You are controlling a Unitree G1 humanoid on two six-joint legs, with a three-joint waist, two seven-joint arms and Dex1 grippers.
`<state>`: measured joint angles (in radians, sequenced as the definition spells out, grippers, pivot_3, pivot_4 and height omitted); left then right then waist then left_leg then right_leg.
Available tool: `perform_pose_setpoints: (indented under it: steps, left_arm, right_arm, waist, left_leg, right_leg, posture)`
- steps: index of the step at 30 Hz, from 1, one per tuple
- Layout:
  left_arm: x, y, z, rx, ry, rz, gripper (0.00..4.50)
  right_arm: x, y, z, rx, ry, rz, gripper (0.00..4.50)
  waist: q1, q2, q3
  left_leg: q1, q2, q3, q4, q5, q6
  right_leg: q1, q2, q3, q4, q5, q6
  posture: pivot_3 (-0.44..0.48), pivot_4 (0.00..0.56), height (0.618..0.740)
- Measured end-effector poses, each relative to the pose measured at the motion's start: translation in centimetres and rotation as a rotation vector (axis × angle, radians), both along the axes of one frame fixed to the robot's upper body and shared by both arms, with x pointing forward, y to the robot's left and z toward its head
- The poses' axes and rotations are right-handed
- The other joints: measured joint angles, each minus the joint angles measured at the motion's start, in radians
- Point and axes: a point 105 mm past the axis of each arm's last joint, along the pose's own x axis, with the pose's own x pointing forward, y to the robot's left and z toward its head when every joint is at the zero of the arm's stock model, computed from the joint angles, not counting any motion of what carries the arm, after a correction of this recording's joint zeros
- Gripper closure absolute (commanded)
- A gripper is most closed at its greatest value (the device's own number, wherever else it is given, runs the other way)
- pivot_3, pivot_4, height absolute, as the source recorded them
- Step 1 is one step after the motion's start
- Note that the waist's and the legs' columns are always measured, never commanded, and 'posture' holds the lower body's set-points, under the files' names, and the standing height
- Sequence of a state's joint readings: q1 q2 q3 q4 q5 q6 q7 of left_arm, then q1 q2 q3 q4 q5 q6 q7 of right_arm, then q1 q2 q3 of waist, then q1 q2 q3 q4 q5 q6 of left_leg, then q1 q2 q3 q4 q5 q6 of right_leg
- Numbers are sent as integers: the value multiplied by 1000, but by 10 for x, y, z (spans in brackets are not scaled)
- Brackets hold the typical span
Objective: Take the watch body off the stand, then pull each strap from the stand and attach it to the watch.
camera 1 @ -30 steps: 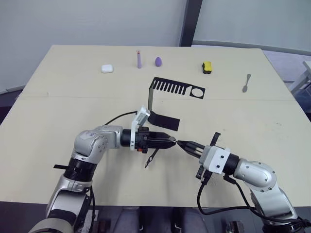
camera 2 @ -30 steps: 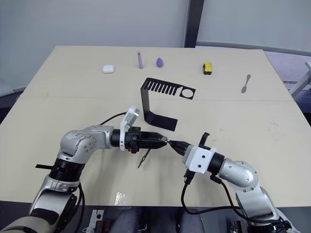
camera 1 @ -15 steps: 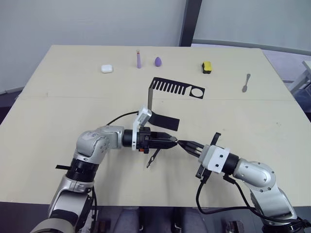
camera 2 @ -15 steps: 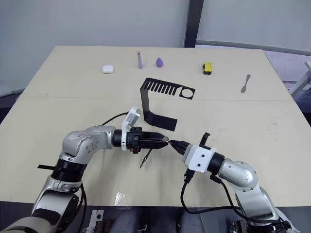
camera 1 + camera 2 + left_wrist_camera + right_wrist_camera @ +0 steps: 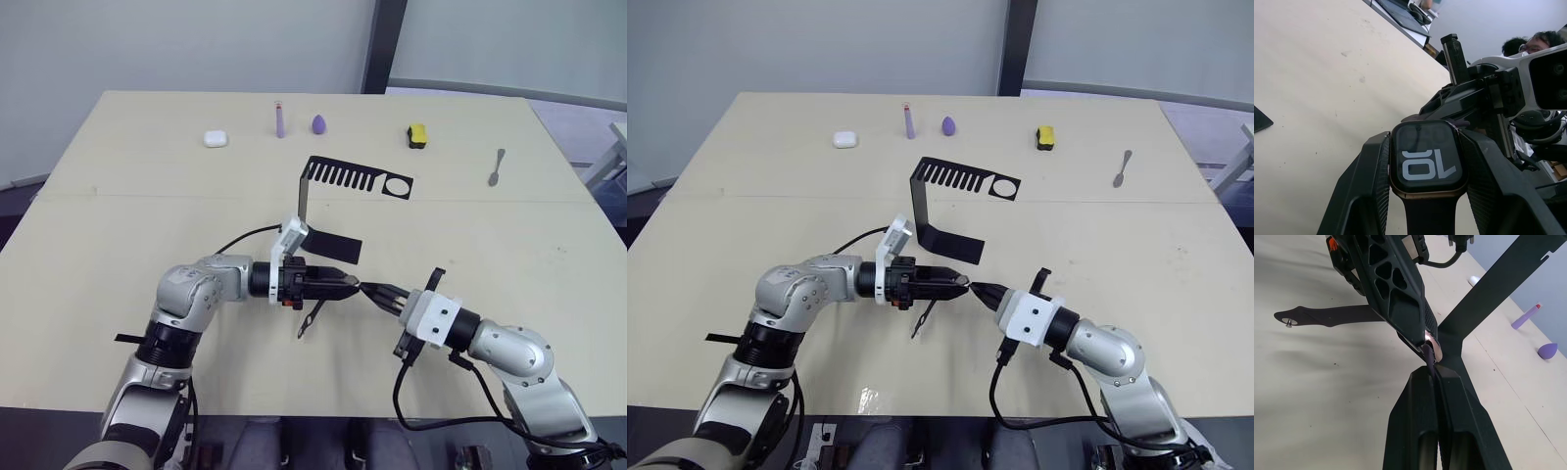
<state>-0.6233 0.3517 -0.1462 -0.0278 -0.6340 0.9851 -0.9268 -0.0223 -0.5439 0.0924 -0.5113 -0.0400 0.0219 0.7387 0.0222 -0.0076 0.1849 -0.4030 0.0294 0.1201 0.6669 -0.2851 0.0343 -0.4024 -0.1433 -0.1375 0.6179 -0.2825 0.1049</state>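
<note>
Both arms barely shifted | beige table [image 5: 118, 215] | left gripper [image 5: 345, 285] clamps watch body [image 5: 1426, 159], right gripper [image 5: 376, 291] pinches strap [image 5: 1429, 358]

The watch body [image 5: 1426, 159] had a glossy dark glass face and smooth metallic rim; the bench [image 5: 147, 225] looked matt, pale wood; the stand [image 5: 338, 186] was matt black.

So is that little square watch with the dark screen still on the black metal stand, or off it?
Off. The watch body sits clamped between the left gripper fingers above the table, apart from the stand.
</note>
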Motion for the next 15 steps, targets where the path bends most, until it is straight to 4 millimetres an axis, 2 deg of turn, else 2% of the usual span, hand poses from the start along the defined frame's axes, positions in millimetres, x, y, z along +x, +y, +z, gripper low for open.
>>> perform_pose_setpoints:
  steps: [15]
  left_arm:
    - [-2,-5,0,12,-9,24,2894]
  right_arm:
    - [2,-1,-1,-6,0,-23,4500]
  waist:
    - [0,0,0]
  left_leg:
    - [0,0,0,0,0,0]
  right_leg:
    - [0,0,0,0,0,0]
  posture:
    - [0,150,740]
